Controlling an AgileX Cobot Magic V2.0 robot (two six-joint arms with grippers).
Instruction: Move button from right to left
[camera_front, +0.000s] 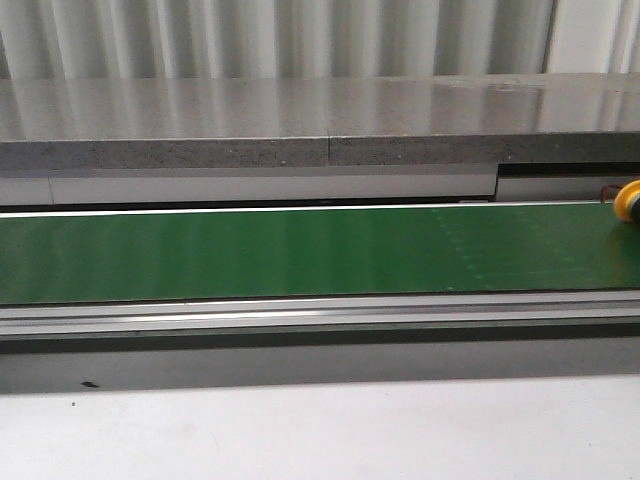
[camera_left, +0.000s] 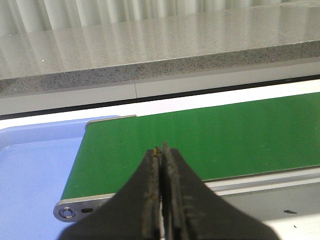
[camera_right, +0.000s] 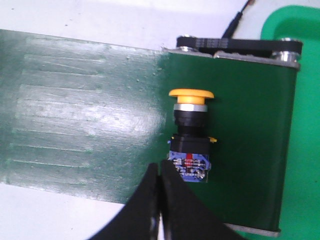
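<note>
The button (camera_right: 190, 135) lies on its side on the green conveyor belt (camera_right: 90, 120) near the belt's right end, with its yellow cap, black collar and blue contact block showing. In the front view only its yellow cap (camera_front: 630, 201) shows at the far right edge. My right gripper (camera_right: 159, 166) is shut and empty, its tips just beside the button's blue block. My left gripper (camera_left: 162, 148) is shut and empty above the belt's left end (camera_left: 150, 135). Neither gripper shows in the front view.
A blue tray (camera_left: 30, 170) sits past the belt's left end. A green tray (camera_right: 305, 125) sits past the right end, beside the belt's roller bracket (camera_right: 240, 46) and a cable. A grey stone ledge (camera_front: 300, 125) runs behind the belt.
</note>
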